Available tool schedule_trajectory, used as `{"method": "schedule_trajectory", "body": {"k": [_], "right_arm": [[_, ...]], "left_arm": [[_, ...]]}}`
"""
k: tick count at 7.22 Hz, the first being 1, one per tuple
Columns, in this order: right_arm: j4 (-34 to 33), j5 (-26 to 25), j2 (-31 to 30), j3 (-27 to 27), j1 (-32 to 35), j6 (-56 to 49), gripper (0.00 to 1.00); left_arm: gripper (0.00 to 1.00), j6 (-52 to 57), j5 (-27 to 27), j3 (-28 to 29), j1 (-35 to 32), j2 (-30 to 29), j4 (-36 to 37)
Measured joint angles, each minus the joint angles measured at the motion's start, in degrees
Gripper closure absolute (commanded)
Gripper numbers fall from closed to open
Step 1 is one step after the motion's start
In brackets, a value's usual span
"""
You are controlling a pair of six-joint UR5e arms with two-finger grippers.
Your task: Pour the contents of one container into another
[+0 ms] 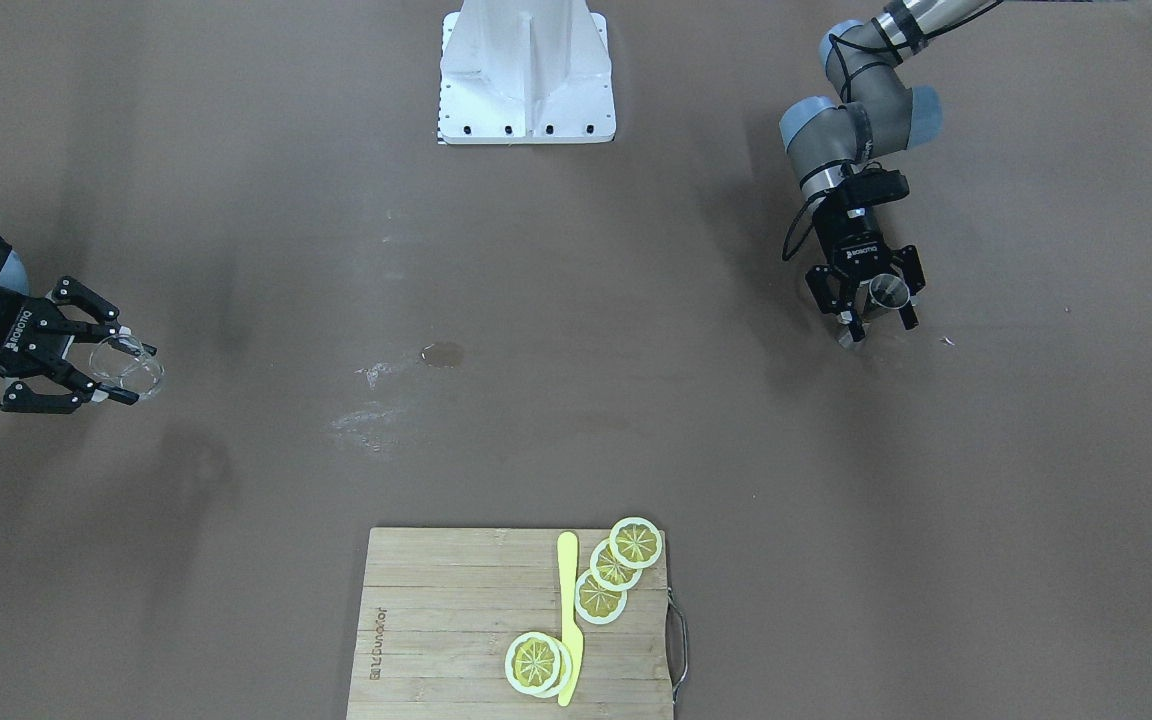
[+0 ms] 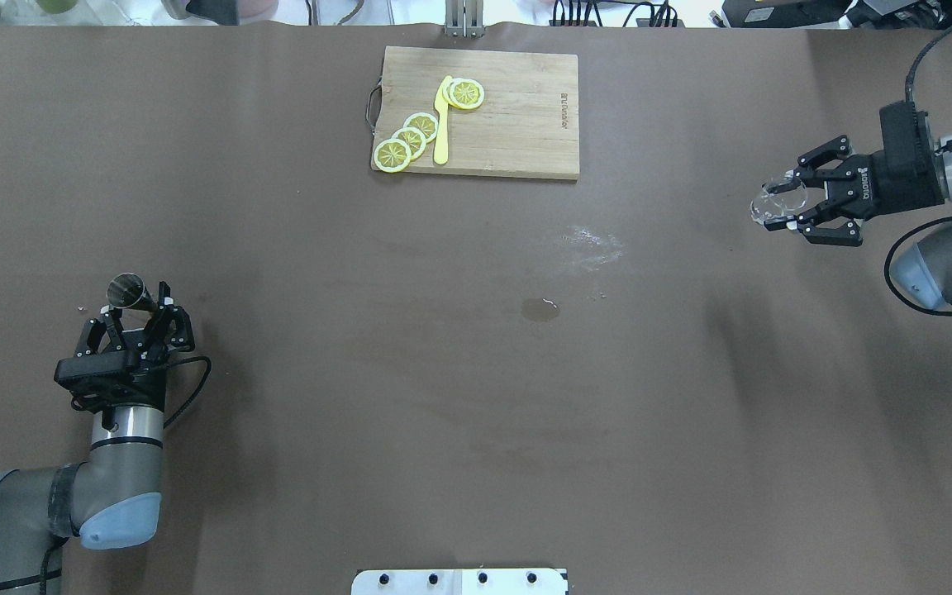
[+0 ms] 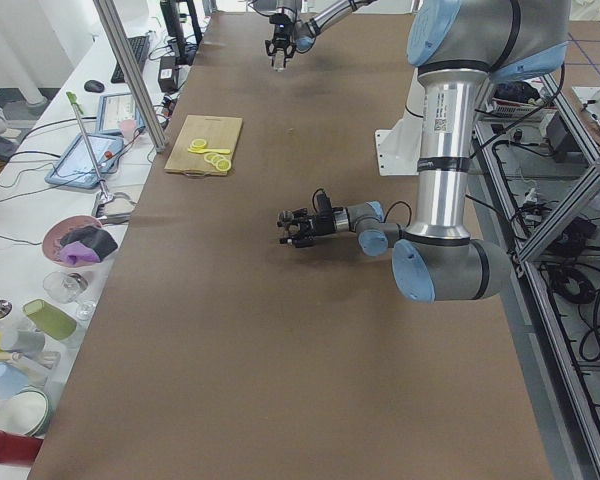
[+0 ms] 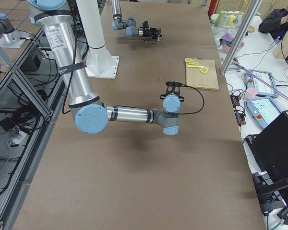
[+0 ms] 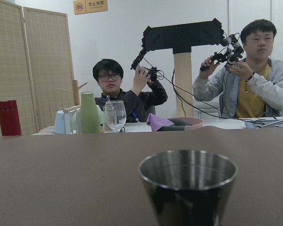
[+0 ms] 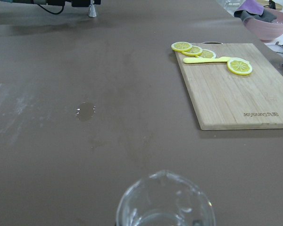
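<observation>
Two containers are at opposite ends of the tabletop (image 2: 360,372), both well apart from the wooden cutting board (image 2: 525,124) at the far edge from the robot.

To the robot's left of the board and nearer the robot, the left gripper (image 2: 139,307) is closing its fingers around a steel cup (image 2: 125,291). The cup stands upright, mouth up, low at the tabletop. Whether its foot touches the surface cannot be told.

To the robot's right of the board, about level with its near edge, the right gripper (image 2: 780,202) is clamped on a clear glass cup (image 2: 769,207). It carries the cup above the tabletop with the rim facing up. The wrist view shows a small spout on that rim.

On the board lie several lemon slices (image 2: 410,136) and a yellow knife (image 2: 441,124), gathered toward its handle end. Between the board and the robot, a white smear (image 2: 587,244) marks the tabletop just off the board's corner. A small wet patch (image 2: 540,309) sits a little further toward the robot.
</observation>
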Motion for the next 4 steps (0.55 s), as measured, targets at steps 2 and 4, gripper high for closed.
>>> {"method": "schedule_trajectory", "body": {"k": [2,4], "right_arm": [[-5.18,0.08,1.5,2.38,1.42,-0.86,1.0],[-11.96,0.16,2.96,6.66,2.43,-2.05,1.0]], "left_arm": [[0.69,0.01,-0.01,0.03,-0.02,-0.08,0.07],[0.7,-0.05,-0.01,0.14,-0.02,-0.49,0.05]]}}
